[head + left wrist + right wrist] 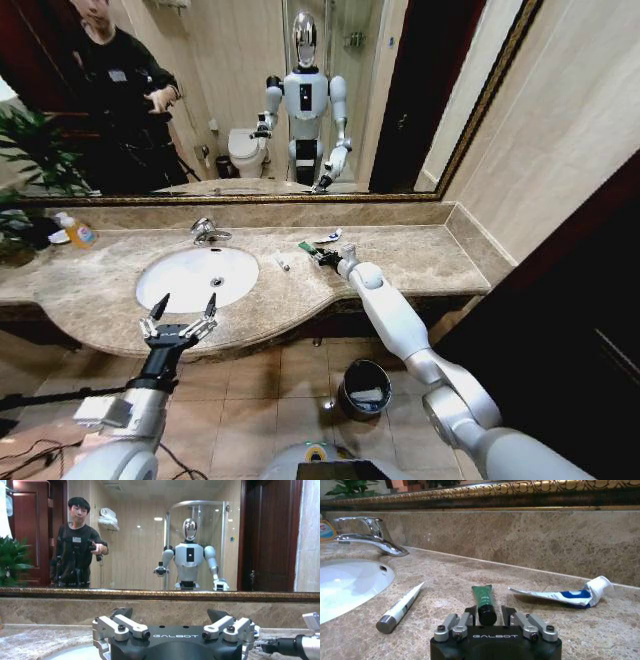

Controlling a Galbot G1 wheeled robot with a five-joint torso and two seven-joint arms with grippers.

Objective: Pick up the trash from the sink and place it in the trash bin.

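The trash lies on the marble counter to the right of the white sink (195,275), not in the basin. It is a green tube (483,597) with a black cap, a small white tube (400,608) and a crumpled white and blue tube (560,595). My right gripper (487,612) reaches over the counter, its fingers closing around the green tube's capped end, which still rests on the marble. In the head view this gripper (325,257) sits by the green tube (308,247). My left gripper (180,320) hovers open before the counter's front edge, facing the basin. The trash bin (365,388) stands on the floor below.
A chrome faucet (208,232) rises behind the basin. A bottle with an orange label (78,233) and a plant (20,150) stand at the counter's far left. A mirror runs along the back wall, and a side wall closes off the right end.
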